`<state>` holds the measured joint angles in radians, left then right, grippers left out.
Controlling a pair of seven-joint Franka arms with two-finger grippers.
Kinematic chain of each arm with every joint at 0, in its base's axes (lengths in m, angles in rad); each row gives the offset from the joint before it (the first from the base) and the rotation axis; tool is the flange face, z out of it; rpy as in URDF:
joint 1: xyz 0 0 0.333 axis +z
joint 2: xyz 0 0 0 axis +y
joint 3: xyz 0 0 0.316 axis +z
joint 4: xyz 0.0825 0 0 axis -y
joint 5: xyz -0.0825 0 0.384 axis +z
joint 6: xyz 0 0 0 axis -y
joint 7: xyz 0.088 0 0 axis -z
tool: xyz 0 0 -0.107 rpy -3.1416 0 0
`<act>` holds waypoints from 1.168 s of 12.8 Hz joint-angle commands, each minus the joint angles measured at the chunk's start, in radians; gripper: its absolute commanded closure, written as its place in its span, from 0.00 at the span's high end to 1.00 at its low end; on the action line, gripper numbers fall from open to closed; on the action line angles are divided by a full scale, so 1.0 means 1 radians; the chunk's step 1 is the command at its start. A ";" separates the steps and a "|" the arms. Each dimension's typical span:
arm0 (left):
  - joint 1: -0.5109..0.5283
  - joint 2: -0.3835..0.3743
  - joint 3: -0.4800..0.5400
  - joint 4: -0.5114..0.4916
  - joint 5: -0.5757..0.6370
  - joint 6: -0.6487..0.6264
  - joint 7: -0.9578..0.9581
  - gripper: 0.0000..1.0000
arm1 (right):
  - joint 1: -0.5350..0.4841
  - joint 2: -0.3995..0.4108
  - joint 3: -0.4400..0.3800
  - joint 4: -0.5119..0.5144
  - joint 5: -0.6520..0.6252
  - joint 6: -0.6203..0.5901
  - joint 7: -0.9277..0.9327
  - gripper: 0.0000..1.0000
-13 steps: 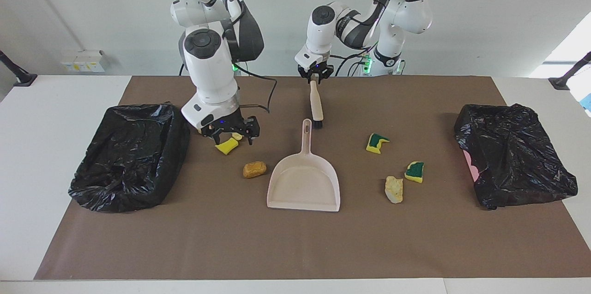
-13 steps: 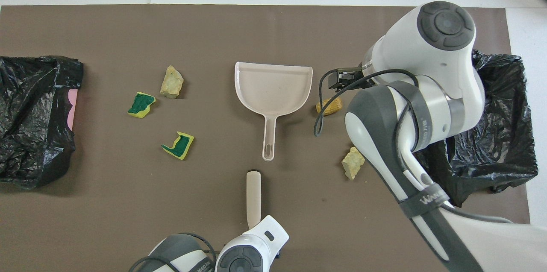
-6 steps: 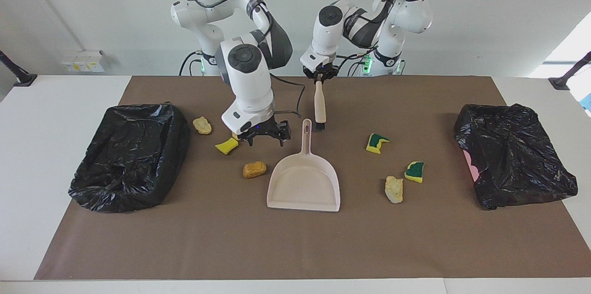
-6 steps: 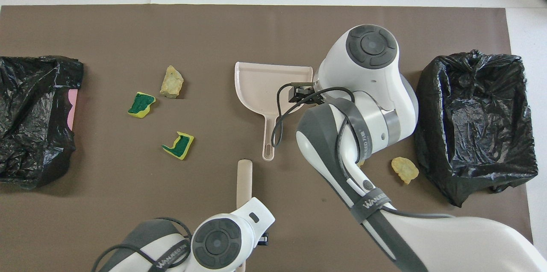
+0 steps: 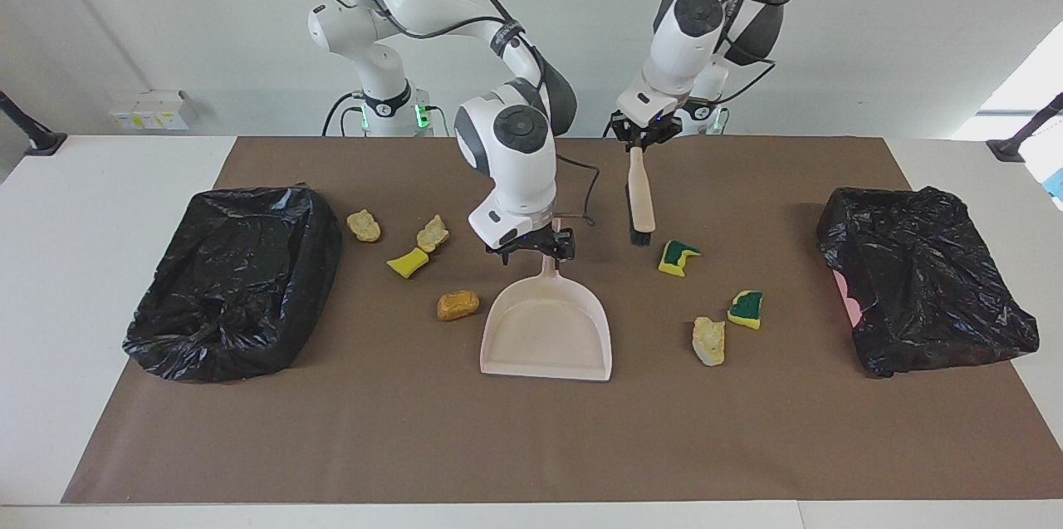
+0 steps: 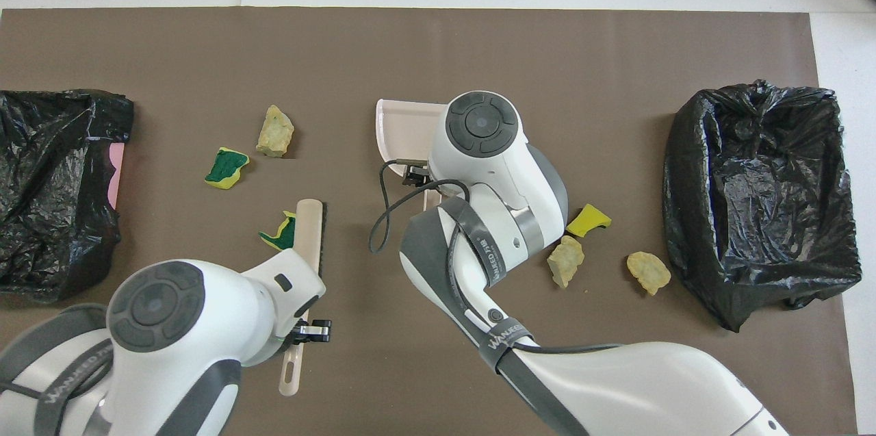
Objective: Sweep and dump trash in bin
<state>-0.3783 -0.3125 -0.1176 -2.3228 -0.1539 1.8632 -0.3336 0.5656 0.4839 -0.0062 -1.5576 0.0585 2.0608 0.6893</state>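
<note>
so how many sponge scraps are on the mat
7. Four toward the right arm's end: pale, pale, bright yellow, orange-brown. Three toward the left arm's: green-backed, green-backed, pale.

Both arms extended over the table, wrists pointing down.
We see the left gripper [image 5: 643, 138] raised on a bent arm, fingertips clamped together around a handle. The right gripper [image 5: 538, 249] sits low at mid-table, jaws spread wide, its arm reaching well forward.
</note>
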 commanded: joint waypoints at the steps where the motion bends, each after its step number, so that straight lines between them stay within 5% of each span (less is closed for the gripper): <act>1: 0.125 0.029 -0.014 0.036 0.048 -0.021 0.105 0.00 | 0.039 0.013 -0.001 0.007 -0.011 0.036 0.059 1.00; 6: 0.335 0.136 -0.014 0.147 0.106 0.013 0.276 0.00 | 0.056 -0.005 -0.003 -0.036 -0.013 0.027 0.070 0.96; 11: 0.392 0.360 -0.014 0.318 0.227 0.048 0.337 0.00 | 0.062 -0.024 -0.001 -0.067 -0.022 0.025 0.067 0.56; 14: 0.421 0.392 -0.014 0.316 0.247 0.073 0.338 0.00 | 0.063 -0.024 -0.001 -0.062 -0.038 0.016 0.065 0.02; 15: 0.421 0.401 -0.014 0.315 0.247 0.097 0.337 0.00 | 0.062 -0.024 -0.001 -0.058 -0.060 0.016 0.058 0.00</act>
<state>0.0235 0.0811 -0.1191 -2.0270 0.0731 1.9397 0.0000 0.6266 0.4900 -0.0092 -1.5896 0.0371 2.0803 0.7372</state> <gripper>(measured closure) 0.744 0.692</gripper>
